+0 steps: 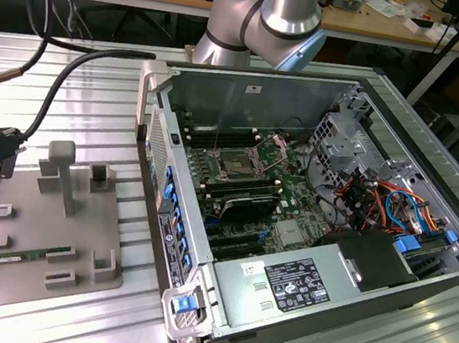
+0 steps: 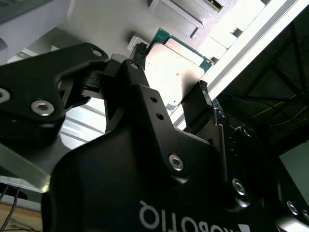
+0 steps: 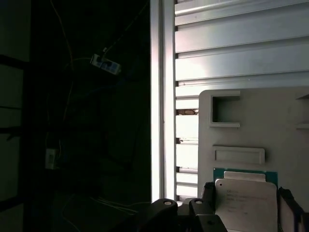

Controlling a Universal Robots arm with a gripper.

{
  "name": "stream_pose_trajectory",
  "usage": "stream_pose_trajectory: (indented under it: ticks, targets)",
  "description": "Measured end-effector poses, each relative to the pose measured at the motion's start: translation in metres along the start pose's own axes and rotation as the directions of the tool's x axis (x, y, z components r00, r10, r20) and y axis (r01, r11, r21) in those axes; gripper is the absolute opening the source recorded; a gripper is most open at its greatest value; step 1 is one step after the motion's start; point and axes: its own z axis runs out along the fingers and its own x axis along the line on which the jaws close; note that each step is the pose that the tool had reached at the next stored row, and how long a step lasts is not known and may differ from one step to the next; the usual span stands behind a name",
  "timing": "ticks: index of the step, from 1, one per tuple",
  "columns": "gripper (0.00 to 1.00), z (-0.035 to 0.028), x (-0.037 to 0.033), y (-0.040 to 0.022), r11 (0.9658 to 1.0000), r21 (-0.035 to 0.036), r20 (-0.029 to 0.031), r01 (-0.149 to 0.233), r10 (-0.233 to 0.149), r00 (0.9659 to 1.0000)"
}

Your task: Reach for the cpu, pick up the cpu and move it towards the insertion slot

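Ribbed aluminium table (image 1: 73,75) carries a grey tray (image 1: 86,229) with a memory stick (image 1: 6,258), beside an open computer case (image 1: 256,99). The insertion slot (image 1: 237,162) lies inside the case, well apart from the tray. In both wrist views the gripper (image 2: 171,70) has its narrow jaws clasping the cpu (image 2: 186,60) (image 3: 246,198) at opposite edges, over the tray. Black fingers (image 3: 208,195) hide the chip's sides, and the faint print on its lid cannot be read.

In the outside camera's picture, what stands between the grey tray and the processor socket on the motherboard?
In the exterior view, a strip of slatted metal table, then the computer case's side wall, separate the grey tray from the insertion slot.
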Motion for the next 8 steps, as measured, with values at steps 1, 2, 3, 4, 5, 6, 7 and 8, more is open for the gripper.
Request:
stream_pose_trajectory:
  ticks: [1, 2, 3, 4, 5, 6, 7, 8]
  targets:
    - [0.55, -0.0016, 0.0, 0.0, 1.0, 0.0, 0.0, 0.0, 0.0, 1.0]
    - [0.55, -0.0027, 0.0, 0.0001, 1.0, 0.0, 0.0001, 0.0, 0.0, 1.0]
    - [0.55, -0.0036, 0.0001, 0.0001, 1.0, 0.0, 0.0, 0.0, 0.0, 1.0]
    - [0.55, -0.0052, 0.0, 0.0001, 1.0, 0.0, 0.0001, 0.0, 0.0, 1.0]
    - [0.55, -0.0062, 0.0001, 0.0002, 1.0, 0.0, 0.0001, 0.0, 0.0, 1.0]
    - [0.55, -0.0072, 0.0001, 0.0002, 1.0, 0.0, 0.0, 0.0, 0.0, 1.0]
    - [0.55, -0.0096, 0.0001, 0.0003, 1.0, 0.0, 0.0, 0.0, 0.0, 1.0]
    - [0.55, -0.0112, 0.0001, 0.0003, 1.0, 0.0, 0.0, 0.0, 0.0, 1.0]
